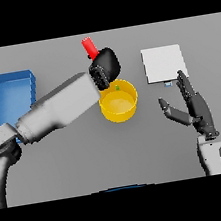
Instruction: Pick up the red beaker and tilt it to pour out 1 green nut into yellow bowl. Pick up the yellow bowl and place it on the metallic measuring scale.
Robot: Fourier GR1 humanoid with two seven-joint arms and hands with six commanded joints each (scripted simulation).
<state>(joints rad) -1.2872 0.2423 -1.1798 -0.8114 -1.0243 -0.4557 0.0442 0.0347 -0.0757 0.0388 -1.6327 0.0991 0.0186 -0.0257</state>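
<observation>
One red beaker [89, 46] tilted, mouth toward yellow bowl [119, 102]

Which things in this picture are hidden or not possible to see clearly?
- Head view: the red beaker shows only its upper end; the left hand covers the rest, opening included.
- The green nut at the yellow bowl's far rim is too small to tell whether it is falling or resting.
- The metallic measuring scale's display is unreadable; it appears too small.
</observation>
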